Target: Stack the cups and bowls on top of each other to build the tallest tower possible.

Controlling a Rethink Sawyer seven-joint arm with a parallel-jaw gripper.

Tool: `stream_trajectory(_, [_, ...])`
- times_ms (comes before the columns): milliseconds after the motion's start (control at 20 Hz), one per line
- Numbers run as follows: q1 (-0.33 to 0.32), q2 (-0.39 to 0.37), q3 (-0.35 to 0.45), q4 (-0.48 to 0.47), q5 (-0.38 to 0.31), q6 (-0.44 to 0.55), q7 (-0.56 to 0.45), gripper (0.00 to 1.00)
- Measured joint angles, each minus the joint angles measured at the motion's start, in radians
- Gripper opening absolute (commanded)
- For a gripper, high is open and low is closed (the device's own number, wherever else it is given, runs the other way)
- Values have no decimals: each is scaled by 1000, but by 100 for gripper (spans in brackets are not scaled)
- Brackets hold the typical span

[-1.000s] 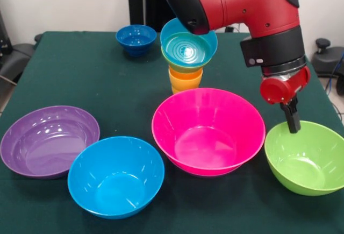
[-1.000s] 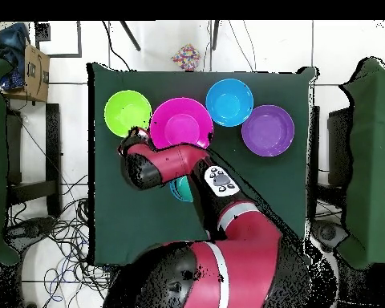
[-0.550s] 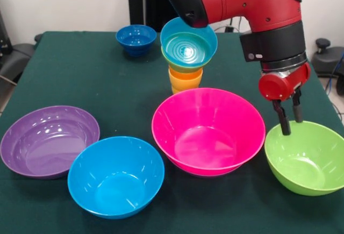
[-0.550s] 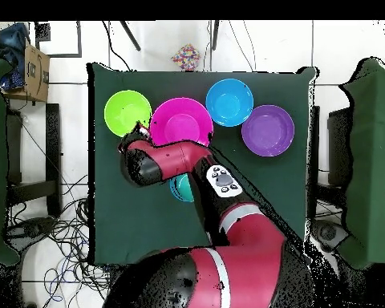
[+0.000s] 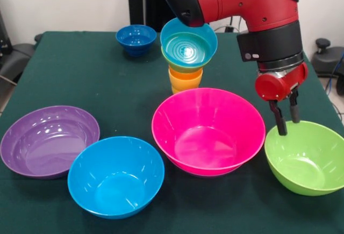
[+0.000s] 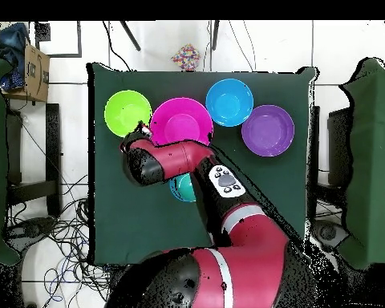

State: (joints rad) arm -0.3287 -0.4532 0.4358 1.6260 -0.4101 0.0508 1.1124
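No lettering, label, brand or number can be read in either view.

On a dark green table [image 5: 80,78] sit purple [image 5: 48,140], blue [image 5: 115,176], pink [image 5: 208,130], lime green [image 5: 306,157] and dark blue [image 5: 136,39] bowls, orange cups [image 5: 185,79] under a ringed teal bowl [image 5: 188,43], and a red-and-black arm [image 5: 242,2].

Lighting: bright, even indoor light from above | Glare: white glints inside the pink bowl [image 5: 208,132], blue bowl [image 5: 116,176] and purple bowl [image 5: 49,140] | Shadows: soft and faint on the green tablecloth [image 5: 80,78] | Focus: front view sharp throughout; overhead view softer, with less fine detail
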Motion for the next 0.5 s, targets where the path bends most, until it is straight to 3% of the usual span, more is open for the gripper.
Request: stream_trajectory(500, [34,-5,-21,10,0,0,0,100])
